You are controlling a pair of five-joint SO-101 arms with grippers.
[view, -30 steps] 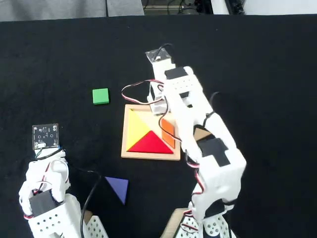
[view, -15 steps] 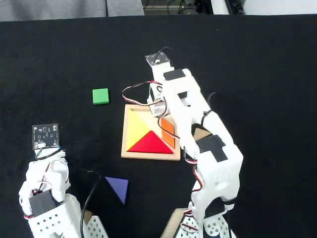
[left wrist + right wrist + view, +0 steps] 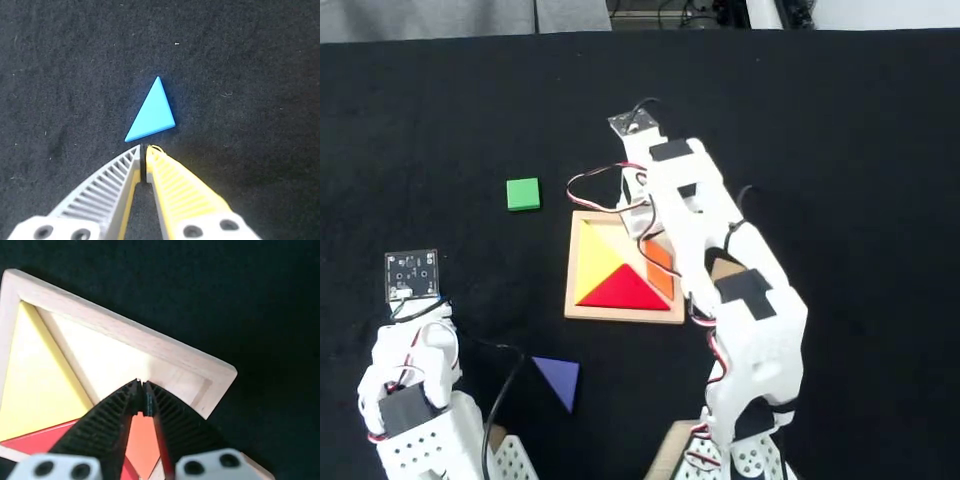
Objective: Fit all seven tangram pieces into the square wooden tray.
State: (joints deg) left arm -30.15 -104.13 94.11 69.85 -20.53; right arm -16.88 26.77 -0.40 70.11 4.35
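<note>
Three pieces lie in the square wooden tray (image 3: 582, 313) near the bench's middle: a yellow triangle (image 3: 598, 262), a red triangle (image 3: 623, 291) and an orange piece (image 3: 660, 265), the last partly hidden by the right arm (image 3: 720, 270) stretched over it. The right end effector (image 3: 140, 385), fingers pressed together, hangs above the tray's bare corner. A green square (image 3: 523, 194) and a dark blue triangle (image 3: 559, 380) lie well apart on the black bench (image 3: 840, 150). The left end effector (image 3: 144, 148), also closed, has a light blue triangle (image 3: 152, 112) just beyond its tips.
</note>
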